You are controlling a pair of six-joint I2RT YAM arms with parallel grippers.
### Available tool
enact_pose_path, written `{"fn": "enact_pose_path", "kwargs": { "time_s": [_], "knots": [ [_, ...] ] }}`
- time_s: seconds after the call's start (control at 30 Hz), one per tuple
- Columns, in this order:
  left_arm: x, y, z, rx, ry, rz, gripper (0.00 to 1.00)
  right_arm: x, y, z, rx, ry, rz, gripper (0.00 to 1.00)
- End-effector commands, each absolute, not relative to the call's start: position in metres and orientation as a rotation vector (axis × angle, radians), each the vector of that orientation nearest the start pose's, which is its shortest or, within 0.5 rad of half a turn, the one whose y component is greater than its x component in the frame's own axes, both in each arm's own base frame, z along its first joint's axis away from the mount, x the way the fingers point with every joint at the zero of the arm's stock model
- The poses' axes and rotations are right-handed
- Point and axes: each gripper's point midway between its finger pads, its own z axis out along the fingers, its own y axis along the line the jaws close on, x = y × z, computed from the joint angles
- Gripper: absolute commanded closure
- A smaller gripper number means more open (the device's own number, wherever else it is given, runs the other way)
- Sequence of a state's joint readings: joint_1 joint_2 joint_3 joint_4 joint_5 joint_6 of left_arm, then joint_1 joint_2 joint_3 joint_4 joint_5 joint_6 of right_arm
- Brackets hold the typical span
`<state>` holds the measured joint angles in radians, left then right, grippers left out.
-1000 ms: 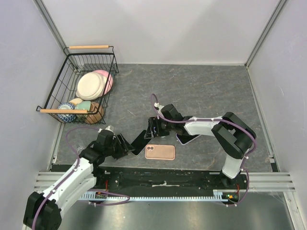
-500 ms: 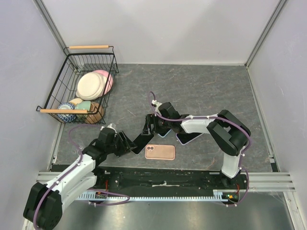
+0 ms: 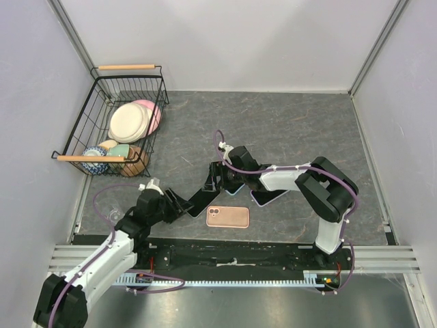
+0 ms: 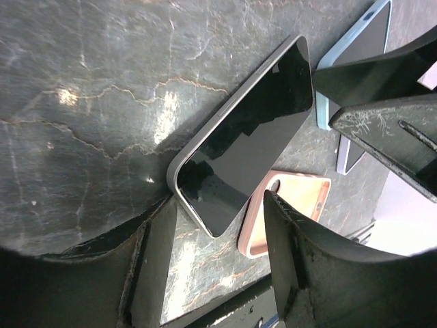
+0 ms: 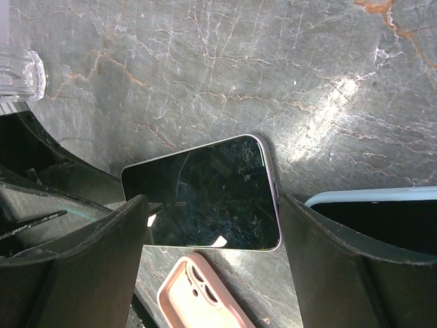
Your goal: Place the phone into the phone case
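Moved: the right gripper (image 3: 216, 179) has drifted slightly toward the back over the last second and now sits over the far end of the phone (image 3: 200, 199). The left gripper (image 3: 179, 204) has edged a little closer to the near end. The phone itself has shifted slightly toward the back and turned a little.
Phone: black, screen up, flat on the counter (image 3: 293, 130). We see it lying on a diagonal between the two grippers, not in the case.
Phone case: pink phone case (image 3: 227, 217), flat on the counter with its camera cut-out at the left end in the overhead view. It is just beside the phone's near end, toward the right arm. We cannot tell whether the two touch.
Left jaws: open, one finger on each side of the phone's near corner. The left-hand finger in the wrist view is right at that corner. Nothing is gripped.
Right jaws: spread wide. In the wrist view we see the phone's full length in the gap between the fingers. They have hold of nothing.
Other phones: a blue-cased phone (image 4: 360, 49) lies just past the phone's far end, partly under the right gripper. A pale phone (image 3: 268, 197) lies beyond it, under the right arm.
Basket: a wire basket (image 3: 82, 123) stands at the counter's far left, well apart, with stacked dishes (image 3: 130, 121) inside.
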<state>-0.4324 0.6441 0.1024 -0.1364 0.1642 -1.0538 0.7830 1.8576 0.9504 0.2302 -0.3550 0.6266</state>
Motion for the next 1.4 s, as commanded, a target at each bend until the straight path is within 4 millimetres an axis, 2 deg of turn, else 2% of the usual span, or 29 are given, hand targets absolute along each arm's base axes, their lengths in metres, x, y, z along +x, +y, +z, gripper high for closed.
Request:
{"fn": "enact_pose_path", "kwargs": {
  "time_s": [0.0,0.37,0.73,0.83,0.93,0.97,1.03,1.07,1.23,1.3,1.37],
  "knots": [
    [0.200,-0.150,0.046,-0.697,2.187,-0.949,0.41,0.230,0.371,0.029,-0.410,2.528,1.158,0.16],
    [0.210,-0.162,0.064,-0.621,2.112,-1.040,0.51,0.225,0.374,0.037,-0.402,2.515,1.218,0.17],
    [0.212,-0.166,0.088,-0.520,2.023,-1.095,0.54,0.221,0.374,0.034,-0.392,2.516,1.248,0.17],
    [0.212,-0.163,0.090,-0.528,2.003,-1.091,0.60,0.221,0.374,0.034,-0.393,2.515,1.246,0.16],
    [0.212,-0.162,0.089,-0.529,2.006,-1.077,0.71,0.221,0.374,0.034,-0.391,2.515,1.242,0.16],
    [0.211,-0.162,0.088,-0.531,2.012,-1.074,0.79,0.221,0.373,0.034,-0.393,2.514,1.242,0.16],
    [0.210,-0.161,0.084,-0.535,2.039,-1.056,0.89,0.221,0.374,0.035,-0.392,2.511,1.241,0.16],
    [0.210,-0.160,0.081,-0.545,2.056,-1.047,0.98,0.222,0.373,0.035,-0.392,2.509,1.241,0.16],
    [0.208,-0.160,0.075,-0.551,2.120,-1.011,0.98,0.223,0.369,0.037,-0.389,2.505,1.210,0.16],
    [0.212,-0.160,0.084,-0.540,2.107,-0.996,0.98,0.224,0.369,0.043,-0.398,2.490,1.202,0.15],
    [0.212,-0.155,0.084,-0.529,2.126,-0.950,0.98,0.225,0.366,0.045,-0.398,2.491,1.186,0.15]
  ]
}}
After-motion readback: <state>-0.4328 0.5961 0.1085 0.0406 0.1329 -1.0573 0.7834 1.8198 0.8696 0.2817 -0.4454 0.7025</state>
